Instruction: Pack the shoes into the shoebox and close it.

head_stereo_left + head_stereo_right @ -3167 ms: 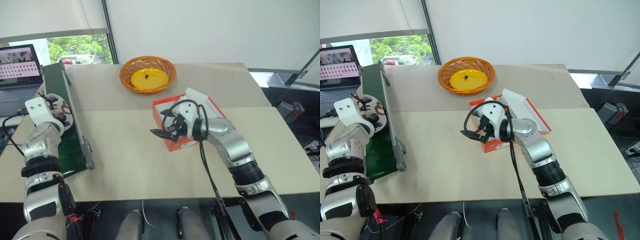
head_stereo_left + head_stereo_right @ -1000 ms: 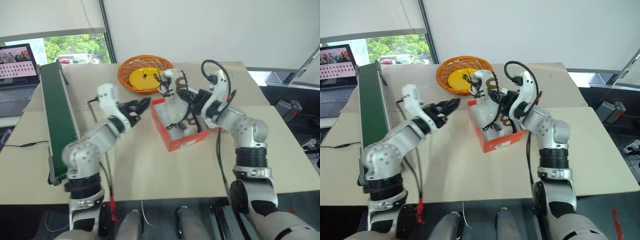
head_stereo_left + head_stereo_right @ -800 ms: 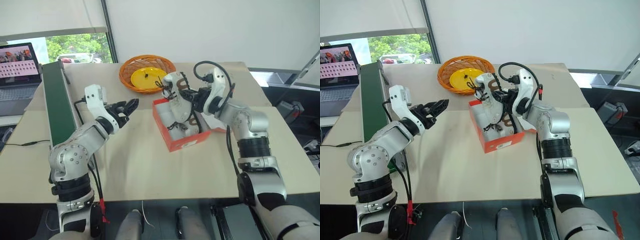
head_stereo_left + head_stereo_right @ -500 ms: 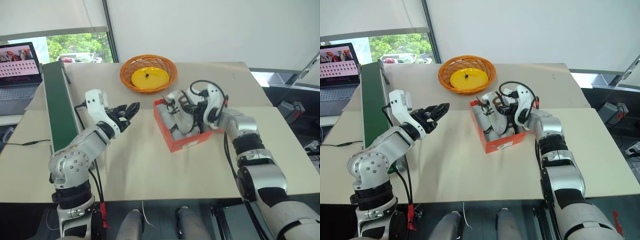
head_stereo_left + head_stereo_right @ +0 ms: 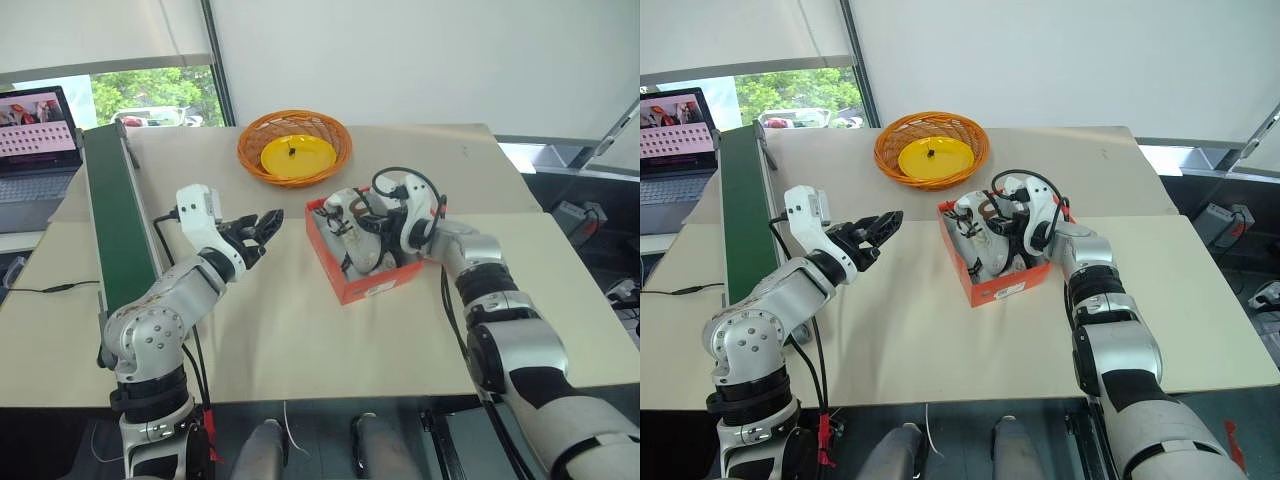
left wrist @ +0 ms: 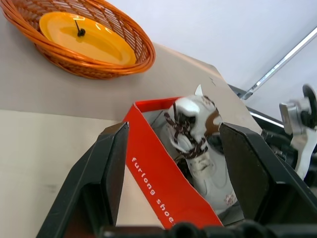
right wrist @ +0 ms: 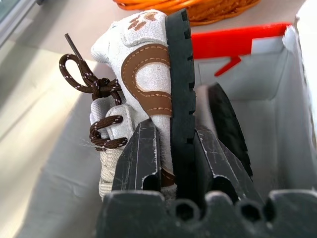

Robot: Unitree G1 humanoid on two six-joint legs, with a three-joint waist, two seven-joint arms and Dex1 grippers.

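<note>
Placement of the second shoe (image 7: pixel 148 84) is the step in hand. My right tool (image 7: pixel 171 163) is clamped on this shoe at its sole edge and heel, holding it on its side inside the shoebox (image 5: pixel 372 287), which sits mid-counter (image 5: pixel 300 330) with its lid open toward my right. Another shoe (image 5: pixel 378 255) already lies in the box beside it. My left tool (image 5: pixel 262 226) hovers just beside the box's left wall, fingers spread and empty. To finish well, I judge the shoe should be lowered until it rests flat against the white floor, laces tucked below the rim, before I release. The left tool could steady the wall.
</note>
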